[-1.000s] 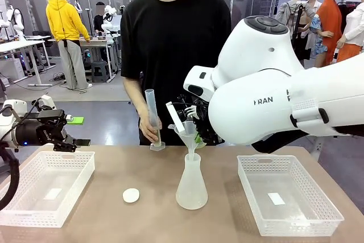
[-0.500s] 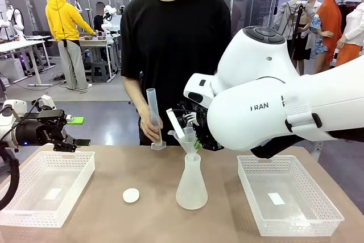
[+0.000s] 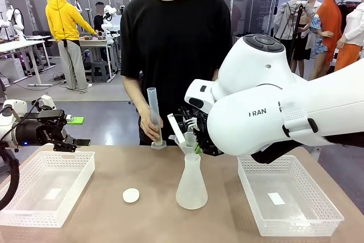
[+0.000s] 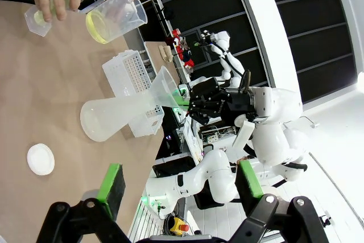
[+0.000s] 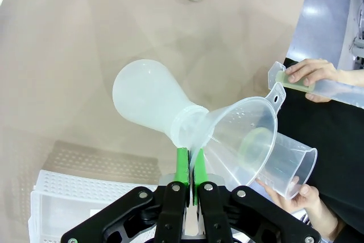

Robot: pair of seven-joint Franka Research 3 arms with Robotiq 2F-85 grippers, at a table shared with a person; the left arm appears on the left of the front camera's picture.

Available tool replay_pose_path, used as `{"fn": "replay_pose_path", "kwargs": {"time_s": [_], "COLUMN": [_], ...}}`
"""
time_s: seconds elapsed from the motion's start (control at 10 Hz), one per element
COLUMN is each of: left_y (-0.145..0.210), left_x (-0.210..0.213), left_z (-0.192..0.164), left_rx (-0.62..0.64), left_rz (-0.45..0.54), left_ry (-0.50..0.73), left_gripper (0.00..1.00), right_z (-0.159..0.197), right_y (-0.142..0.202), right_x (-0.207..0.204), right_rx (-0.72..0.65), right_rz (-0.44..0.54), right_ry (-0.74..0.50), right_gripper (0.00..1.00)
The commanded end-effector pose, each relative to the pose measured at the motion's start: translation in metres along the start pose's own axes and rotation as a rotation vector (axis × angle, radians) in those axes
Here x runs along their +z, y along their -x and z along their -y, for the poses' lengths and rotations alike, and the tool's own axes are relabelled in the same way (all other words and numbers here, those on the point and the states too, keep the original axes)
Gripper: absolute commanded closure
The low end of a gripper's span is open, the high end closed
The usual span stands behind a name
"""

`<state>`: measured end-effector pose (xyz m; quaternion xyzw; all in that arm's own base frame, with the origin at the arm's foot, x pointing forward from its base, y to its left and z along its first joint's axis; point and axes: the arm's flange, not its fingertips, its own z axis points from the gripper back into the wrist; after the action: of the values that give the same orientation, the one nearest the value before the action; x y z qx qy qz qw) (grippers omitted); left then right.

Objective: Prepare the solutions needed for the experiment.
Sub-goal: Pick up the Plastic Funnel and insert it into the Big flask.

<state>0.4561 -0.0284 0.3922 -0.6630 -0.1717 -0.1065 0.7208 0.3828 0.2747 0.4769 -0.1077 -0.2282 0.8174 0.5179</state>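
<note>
A frosted conical flask [image 3: 191, 185] stands mid-table with a clear funnel [image 3: 186, 139] in its neck. My right gripper [image 3: 197, 140] is shut on the funnel at its rim, green pads [image 5: 182, 166] pressed together beside the flask [image 5: 151, 101] and funnel [image 5: 244, 129]. The person's hand holds a beaker [image 4: 114, 15] with a shallow layer of pale yellow-green solution [image 4: 98, 28] near the funnel's mouth. Their other hand holds a graduated cylinder [image 3: 153, 116] upright on the table. My left gripper [image 3: 77, 140] hangs open over the left basket, pads [image 4: 114, 183] wide apart.
White baskets sit at the left [image 3: 85, 156] and right [image 3: 335, 215] of the table. A small white disc [image 3: 131, 195] lies left of the flask. The person stands close behind the far edge. The bulky right arm [image 3: 273, 112] spans the right half.
My right arm has shifted slightly and the funnel has come down a little into the flask's neck. The left arm and the cylinder have stayed put.
</note>
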Motion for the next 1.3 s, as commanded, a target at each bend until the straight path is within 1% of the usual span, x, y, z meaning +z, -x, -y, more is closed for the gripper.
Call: {"fn": "replay_pose_path", "kwargs": {"time_s": [0.0,0.1,0.2,0.3,0.4,0.5,0.6,0.7,0.8,1.2], "left_y": [-0.0004,-0.0004,-0.0004,-0.0004,-0.0004,-0.0004,-0.0004,-0.0004,-0.0004,-0.0004], "left_x": [0.0007,0.0007,0.0007,0.0007,0.0007,0.0007,0.0007,0.0007,0.0007,0.0007], "left_z": [0.0003,0.0003,0.0003,0.0003,0.0003,0.0003,0.0003,0.0003,0.0003,0.0003], "left_rx": [-0.02,-0.02,-0.02,-0.02,-0.02,-0.02,-0.02,-0.02,-0.02,-0.02], "left_rz": [0.004,0.004,0.004,0.004,0.004,0.004,0.004,0.004,0.004,0.004], "left_ry": [0.001,0.001,0.001,0.001,0.001,0.001,0.001,0.001,0.001,0.001], "left_gripper": [0.0,0.0,0.0,0.0,0.0,0.0,0.0,0.0,0.0,0.0], "right_z": [-0.0019,-0.0027,-0.0033,-0.0035,-0.0037,-0.004,-0.0045,-0.005,-0.0013,-0.0013], "right_y": [0.0058,0.0062,0.0062,0.0064,0.0061,0.0059,0.006,0.0052,0.0019,0.0019], "right_x": [-0.0057,-0.0073,-0.0083,-0.0084,-0.0085,-0.0073,-0.0068,-0.0058,-0.0064,-0.0064], "right_rx": [0.005,0.008,0.009,0.007,0.006,0.003,-0.001,0.001,-0.008,-0.008], "right_rz": [0.03,0.039,0.04,0.042,0.04,0.034,0.033,0.022,0.004,0.004], "right_ry": [0.012,0.012,0.013,0.014,0.012,0.01,0.006,-0.003,0.001,0.001], "right_gripper": [0.96,0.9,0.77,0.71,0.58,0.52,0.38,0.33,0.33,0.33]}}
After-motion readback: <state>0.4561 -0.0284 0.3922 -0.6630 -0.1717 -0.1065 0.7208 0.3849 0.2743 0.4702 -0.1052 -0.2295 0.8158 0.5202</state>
